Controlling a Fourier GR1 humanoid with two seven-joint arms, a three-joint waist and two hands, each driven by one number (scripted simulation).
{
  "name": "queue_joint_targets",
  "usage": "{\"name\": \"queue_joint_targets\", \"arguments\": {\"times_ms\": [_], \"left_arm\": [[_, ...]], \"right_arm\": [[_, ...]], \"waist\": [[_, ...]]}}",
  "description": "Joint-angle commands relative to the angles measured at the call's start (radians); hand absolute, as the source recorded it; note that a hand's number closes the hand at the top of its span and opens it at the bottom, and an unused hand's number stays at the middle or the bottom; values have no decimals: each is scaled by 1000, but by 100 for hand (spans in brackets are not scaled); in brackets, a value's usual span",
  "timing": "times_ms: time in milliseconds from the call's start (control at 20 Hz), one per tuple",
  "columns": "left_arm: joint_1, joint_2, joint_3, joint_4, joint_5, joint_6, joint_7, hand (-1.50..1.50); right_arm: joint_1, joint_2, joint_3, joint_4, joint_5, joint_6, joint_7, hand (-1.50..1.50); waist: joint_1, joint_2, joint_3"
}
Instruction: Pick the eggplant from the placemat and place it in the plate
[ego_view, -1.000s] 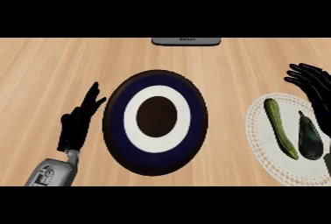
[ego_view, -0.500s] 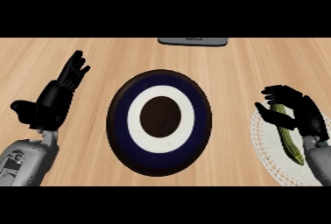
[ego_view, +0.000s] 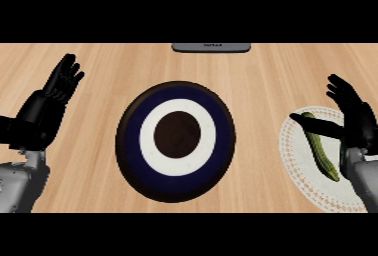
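Observation:
The plate (ego_view: 131, 150) lies in the middle of the counter, dark blue with a white ring and a dark brown centre. At the right edge sits a round white lacy placemat (ego_view: 297, 161) with a long green vegetable (ego_view: 322, 151) lying on it. My right hand (ego_view: 357, 120) hovers open over the placemat's far right part, fingers straight and thumb stretched left across the green vegetable's top end. The eggplant does not show; my right hand and forearm cover where it lay. My left hand (ego_view: 43, 111) rests open at the left edge, fingers up.
A flat grey object (ego_view: 211, 47) lies at the counter's far edge, beyond the plate. Bare wooden counter (ego_view: 258, 85) separates the plate from the placemat and from my left hand.
My left hand has moved left, away from the plate, and lifted. My right hand came down over the placemat, curled above the green vegetable, and now stands with straighter fingers; the eggplant is now hidden.

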Motion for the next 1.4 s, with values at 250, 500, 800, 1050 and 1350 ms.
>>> {"name": "queue_joint_targets", "arguments": {"times_ms": [250, 500, 800, 1050, 1350], "left_arm": [[3, -7, 0, -30, -19, 7, 21, 0], [-21, -13, 2, 22, -18, -10, 1, 0], [-40, 0, 31, 12, 3, -33, 20, 0], [-12, -22, 42, -7, 0, -44, 28, 0], [-39, -39, 56, 16, -30, -42, 19, 0]], "right_arm": [[-108, -335, 74, 13, 80, 286, 429, -150], [-176, -435, 170, -16, 24, 581, 681, -150], [-273, -437, 178, 82, -109, 855, 849, -150], [-293, -425, 156, 125, -83, 942, 877, -150], [-267, -360, 209, 249, 99, 903, 778, -150]], "waist": [[10, -2, -2], [3, 1, -5], [13, 4, -1], [2, 1, 0], [3, 4, 0]]}}
